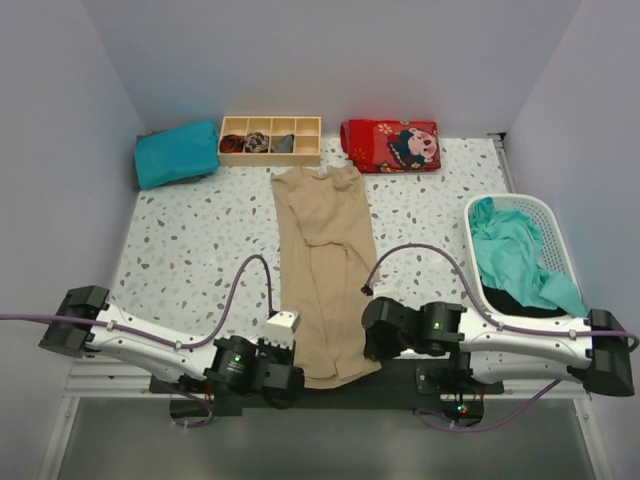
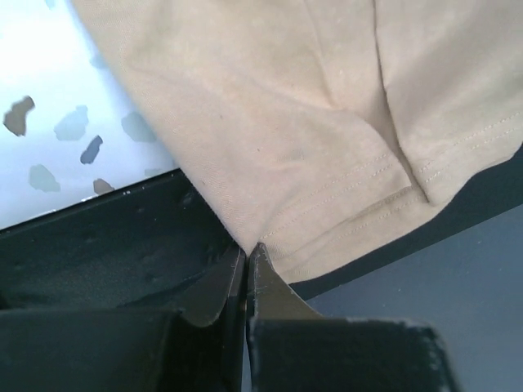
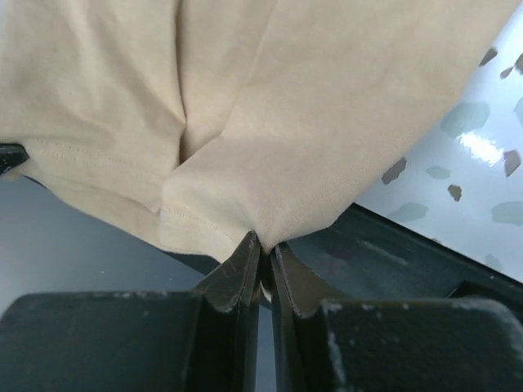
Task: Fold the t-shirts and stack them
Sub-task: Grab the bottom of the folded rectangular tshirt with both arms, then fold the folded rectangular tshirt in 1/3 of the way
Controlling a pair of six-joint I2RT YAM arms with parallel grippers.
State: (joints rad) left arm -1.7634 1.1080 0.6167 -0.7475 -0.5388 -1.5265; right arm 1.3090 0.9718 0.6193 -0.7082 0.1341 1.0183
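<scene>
Left gripper (image 2: 248,249): jaws pressed together, pinching the hem corner of the tan shirt (image 2: 278,122) right at the tips. The cloth fans out ahead of the fingers. A black edge bar (image 2: 98,245) sits under and left of them. The speckled table (image 2: 49,98) is ahead-left.

Right gripper (image 3: 263,243): jaws narrow, almost touching, with the other hem corner nipped between the tips. The shirt spreads ahead and to the left of the fingers, and a fold crease runs straight ahead of them.

Top view: the tan shirt lies as a long narrow strip between the two grippers and runs away from them across the table. Its near hem hangs over the black bar. Its far end stops just beside a wooden tray (image 1: 270,140).

A folded teal shirt (image 1: 177,152) lies far ahead-left of the left gripper, next to the tray. A loose teal shirt (image 1: 515,255) is heaped in a white basket (image 1: 556,225) ahead-right of the right gripper. A red printed cloth (image 1: 391,145) lies far ahead of the right gripper, at the back edge.
</scene>
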